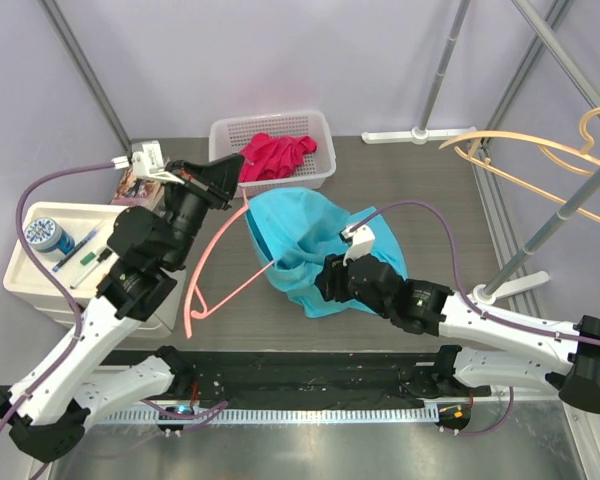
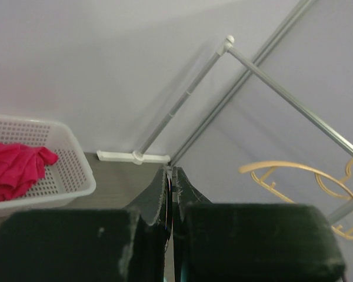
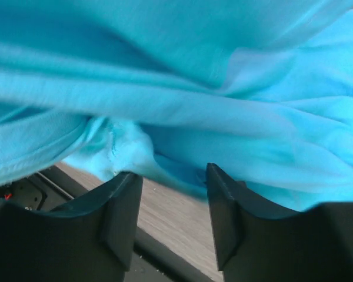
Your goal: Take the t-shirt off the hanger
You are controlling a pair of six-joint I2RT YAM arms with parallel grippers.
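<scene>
- Top view: shows the t-shirt (image 1: 315, 245) heaped mid-table on the table (image 1: 430, 200), with the pink hanger (image 1: 234, 290) jutting from its 9 o'clock side and one limb tucked into the cloth. Puts the hanger's long axis roughly from 1 o'clock to 7 o'clock. Places the right gripper (image 1: 322, 278) at the shirt's 6 o'clock edge, plainly the nearer arm. Places the left gripper (image 1: 235, 188) at the shirt's 10 o'clock, near the hanger's far end.
- Left wrist view: shows jaws pressed together, with no pink visible between them. Takes in the basket (image 2: 76, 176) at 9 o'clock and the clothes rack with yellow hangers at 3 o'clock.
- Right wrist view: shows jaws apart, teal cloth bunched at 12 o'clock just beyond the tips, bare table in the gap. Probably calls for closing on that fold, then drawing towards 4 o'clock, off the limb.
</scene>
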